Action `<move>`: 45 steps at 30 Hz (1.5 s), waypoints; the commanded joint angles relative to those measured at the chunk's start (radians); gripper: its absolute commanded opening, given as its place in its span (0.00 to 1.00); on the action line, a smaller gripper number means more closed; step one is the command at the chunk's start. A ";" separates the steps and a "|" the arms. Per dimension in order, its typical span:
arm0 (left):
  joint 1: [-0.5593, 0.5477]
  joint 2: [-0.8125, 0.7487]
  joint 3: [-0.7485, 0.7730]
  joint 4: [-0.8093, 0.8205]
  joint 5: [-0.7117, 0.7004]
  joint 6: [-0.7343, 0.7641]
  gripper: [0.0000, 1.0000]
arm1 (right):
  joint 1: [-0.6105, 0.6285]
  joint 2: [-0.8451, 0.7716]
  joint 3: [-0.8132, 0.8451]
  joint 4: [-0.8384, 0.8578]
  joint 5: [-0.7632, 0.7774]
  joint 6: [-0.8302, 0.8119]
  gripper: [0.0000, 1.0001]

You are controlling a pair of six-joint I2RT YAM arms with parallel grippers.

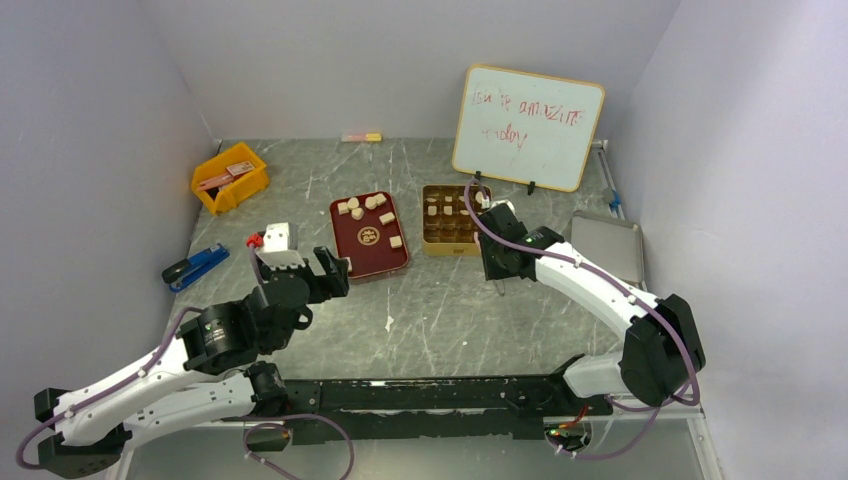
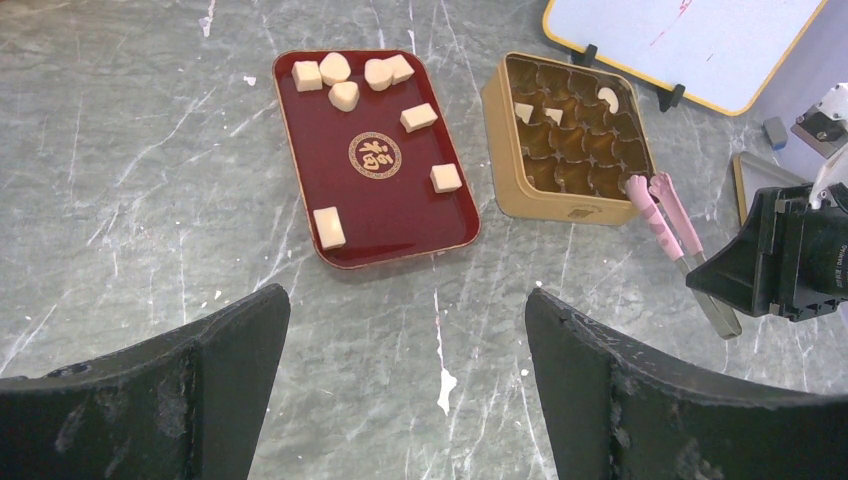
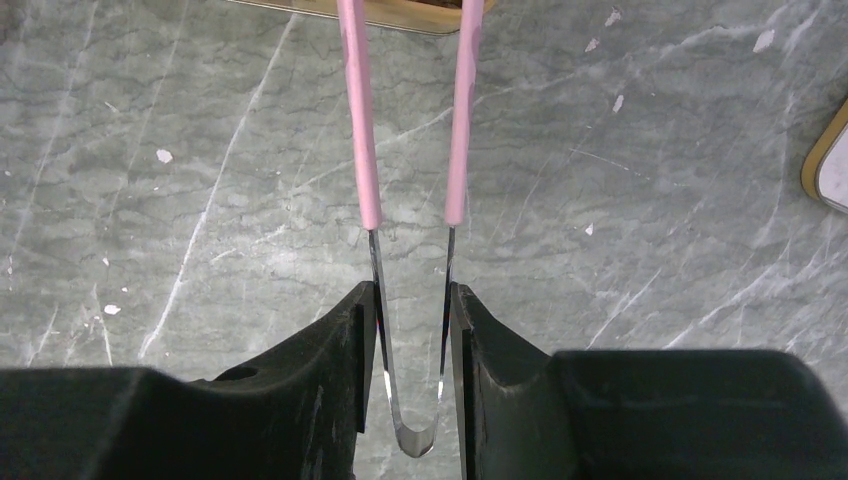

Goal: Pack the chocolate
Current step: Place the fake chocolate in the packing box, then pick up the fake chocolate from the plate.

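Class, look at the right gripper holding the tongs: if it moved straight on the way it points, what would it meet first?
Most likely the gold tin: the tongs in the right gripper reach its near edge. Whether the tips would strike the wall or pass over the rim is unclear.

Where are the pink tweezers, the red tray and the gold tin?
tweezers (image 2: 655,220), left wrist view, on a pink arm.
tray (image 2: 370,215), left wrist view, on its bare red floor.
tin (image 2: 545,208), left wrist view, on its near wall.
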 commanded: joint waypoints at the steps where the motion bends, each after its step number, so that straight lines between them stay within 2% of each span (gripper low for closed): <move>1: -0.005 -0.010 -0.007 0.015 -0.001 -0.005 0.92 | -0.004 -0.016 0.015 0.040 0.004 0.007 0.35; 9: -0.005 -0.003 -0.005 0.017 0.000 -0.005 0.92 | -0.004 -0.011 0.058 0.047 0.013 -0.016 0.32; 15: -0.005 0.010 -0.007 0.020 -0.001 -0.011 0.92 | -0.004 0.021 0.131 0.052 -0.004 -0.051 0.23; 27: -0.005 0.028 0.005 0.018 -0.006 -0.015 0.92 | 0.024 0.106 0.294 0.058 -0.073 -0.108 0.20; 34: -0.005 0.038 0.014 0.017 -0.003 -0.020 0.92 | 0.134 0.251 0.438 0.053 -0.058 -0.134 0.20; 45: -0.005 0.038 0.035 -0.007 -0.008 -0.024 0.92 | 0.255 0.599 0.760 0.041 -0.085 -0.175 0.19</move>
